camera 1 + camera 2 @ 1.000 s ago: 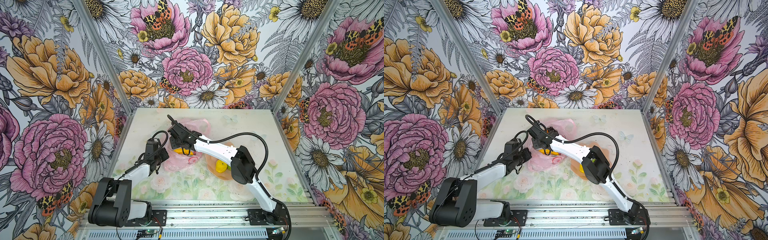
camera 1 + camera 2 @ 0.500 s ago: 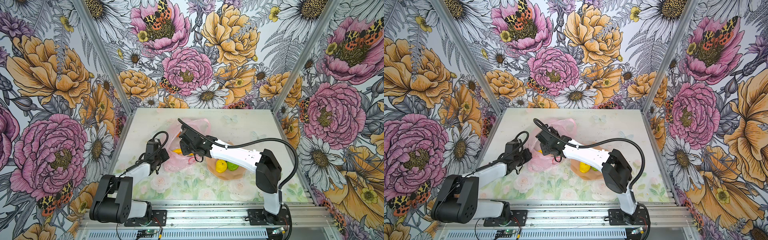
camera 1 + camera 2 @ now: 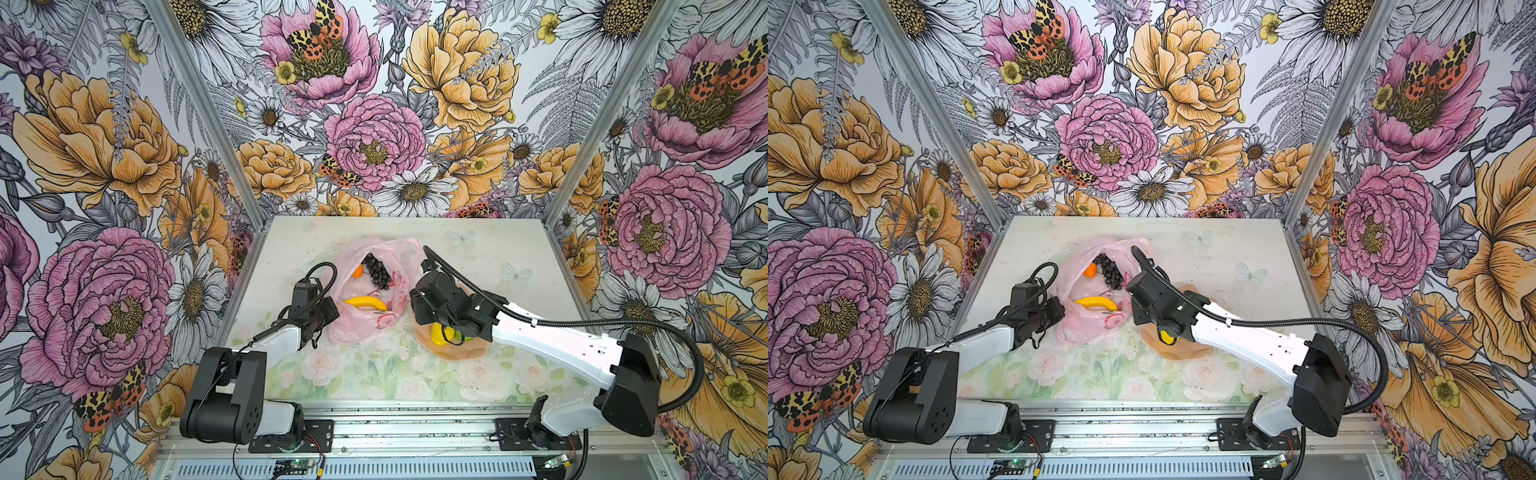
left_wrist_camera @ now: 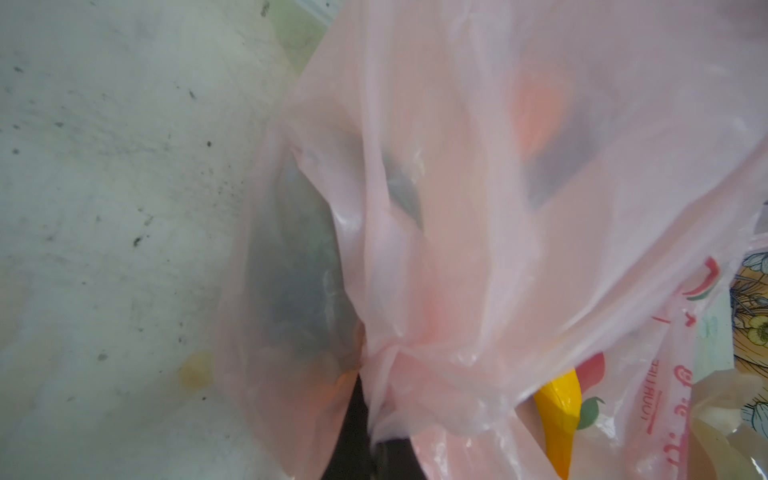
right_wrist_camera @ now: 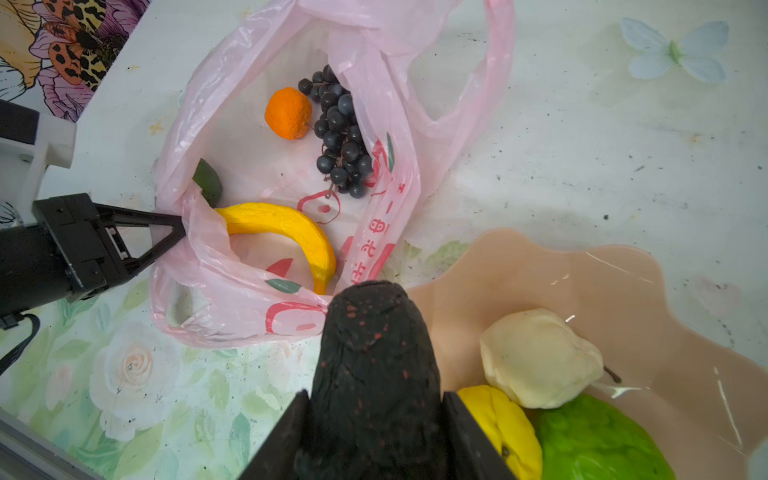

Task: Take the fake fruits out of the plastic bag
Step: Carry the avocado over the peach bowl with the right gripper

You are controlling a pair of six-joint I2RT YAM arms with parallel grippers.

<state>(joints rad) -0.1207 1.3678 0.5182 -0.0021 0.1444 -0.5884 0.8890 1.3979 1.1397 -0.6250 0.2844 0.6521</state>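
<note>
Right of centre, over the plate (image 3: 457, 352), right jaws have carried the pinched avocado (image 5: 374, 374) out of the bag (image 3: 353, 332); left jaws clamp its rim; banana (image 3: 365, 303) remains.

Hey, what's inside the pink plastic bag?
Through its open mouth the plastic bag shows a banana, a grape bunch and an orange. A dark green piece peeks from under the film; the rest is covered.

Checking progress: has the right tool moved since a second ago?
Yes: the right tool went from over the plastic bag rightward to the plate, carrying the avocado.
</note>
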